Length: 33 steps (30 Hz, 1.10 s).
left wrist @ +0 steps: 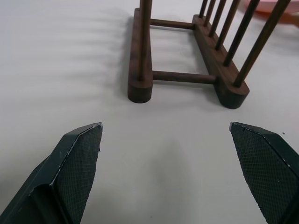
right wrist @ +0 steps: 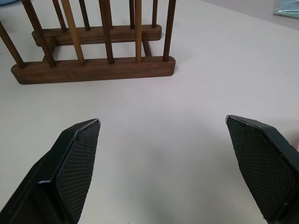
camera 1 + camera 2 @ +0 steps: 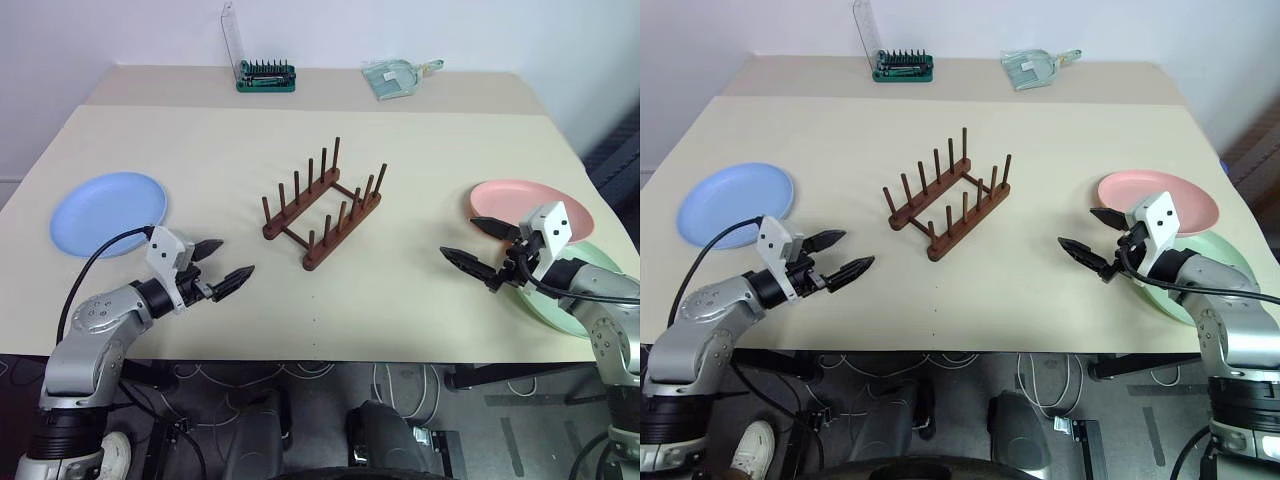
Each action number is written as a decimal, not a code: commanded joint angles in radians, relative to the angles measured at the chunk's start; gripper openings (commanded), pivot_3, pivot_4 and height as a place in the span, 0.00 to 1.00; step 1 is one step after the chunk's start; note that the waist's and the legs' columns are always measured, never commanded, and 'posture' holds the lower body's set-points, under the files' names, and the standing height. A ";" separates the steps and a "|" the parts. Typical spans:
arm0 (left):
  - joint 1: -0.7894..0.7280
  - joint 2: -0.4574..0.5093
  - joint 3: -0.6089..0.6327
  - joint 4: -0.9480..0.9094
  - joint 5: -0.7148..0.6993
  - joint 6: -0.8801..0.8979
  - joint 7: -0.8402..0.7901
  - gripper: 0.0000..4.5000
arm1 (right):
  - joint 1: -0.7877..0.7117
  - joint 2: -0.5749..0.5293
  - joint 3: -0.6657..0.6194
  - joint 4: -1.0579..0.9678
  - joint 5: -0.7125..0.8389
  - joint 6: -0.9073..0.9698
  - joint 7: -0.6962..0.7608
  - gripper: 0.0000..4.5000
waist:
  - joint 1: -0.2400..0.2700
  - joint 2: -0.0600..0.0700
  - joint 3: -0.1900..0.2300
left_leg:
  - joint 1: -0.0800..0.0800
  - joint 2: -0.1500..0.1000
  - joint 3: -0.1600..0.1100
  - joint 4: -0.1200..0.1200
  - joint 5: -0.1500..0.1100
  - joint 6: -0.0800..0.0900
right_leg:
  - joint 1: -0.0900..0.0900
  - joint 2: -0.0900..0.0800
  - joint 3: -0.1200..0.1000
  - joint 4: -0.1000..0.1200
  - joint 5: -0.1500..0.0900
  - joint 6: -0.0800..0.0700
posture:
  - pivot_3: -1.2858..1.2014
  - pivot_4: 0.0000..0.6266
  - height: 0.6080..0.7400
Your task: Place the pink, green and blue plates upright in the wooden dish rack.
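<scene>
Head views, rack: wooden dish rack [image 3: 323,214] mid-frame, empty; long axis runs lower left to upper right.
Plates: blue plate [image 3: 108,213] flat at left; pink plate [image 3: 530,206] overlapping green plate [image 3: 570,290] at right.
Hands: left hand [image 3: 222,270] and right hand [image 3: 478,245] spread, empty.
Wrist views, risk: flat plates on the tabletop [image 1: 56,60] may slide instead of lifting; a clipped peg could shove the rack.

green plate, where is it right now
In the head views the green plate lies flat at the table's right near edge, partly tucked under the pink plate and partly hidden by the right gripper.
</scene>
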<state>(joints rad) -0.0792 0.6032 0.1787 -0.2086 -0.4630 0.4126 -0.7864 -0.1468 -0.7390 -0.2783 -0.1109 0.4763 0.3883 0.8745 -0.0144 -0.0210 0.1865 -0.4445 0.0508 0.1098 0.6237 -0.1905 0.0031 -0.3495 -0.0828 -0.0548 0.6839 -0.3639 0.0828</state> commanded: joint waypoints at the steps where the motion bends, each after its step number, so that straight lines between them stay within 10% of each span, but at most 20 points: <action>1: 0.010 0.030 0.025 -0.029 -0.010 -0.007 -0.019 1.00 | 0.014 -0.017 -0.037 -0.038 0.019 -0.006 0.009 0.98 | 0.000 0.000 0.000 | 0.000 0.000 0.000 0.000 0.000 0.000 | 0.000 0.000 0.000 0.000 0.000 0.000 | 0.52 0.24 0.94; 15: 0.000 0.053 -0.043 -0.047 -0.026 0.037 -0.089 1.00 | 0.120 0.024 -0.028 -0.163 0.037 0.019 -0.048 0.98 | 0.000 0.000 0.000 | 0.000 0.000 0.000 0.000 0.000 0.000 | 0.000 0.000 0.000 0.000 0.000 0.000 | 0.52 0.24 0.94; 33: -0.161 -0.275 -0.396 0.228 0.320 -0.108 0.182 1.00 | 0.184 0.072 -0.008 -0.367 0.077 0.093 -0.152 0.98 | 0.007 0.007 -0.005 | 0.002 -0.001 -0.001 0.003 -0.002 0.003 | 0.005 0.000 -0.001 -0.001 0.000 0.000 | 0.52 0.24 0.94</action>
<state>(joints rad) -0.2451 0.3429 -0.1820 -0.0437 -0.1817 0.3053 -0.6249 0.0331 -0.6682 -0.2672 -0.4300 0.5320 0.4789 0.7299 -0.0070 -0.0140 0.1820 -0.4418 0.0502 0.1079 0.6271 -0.1927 0.0066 -0.3434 -0.0831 -0.0562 0.6829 -0.3639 0.0829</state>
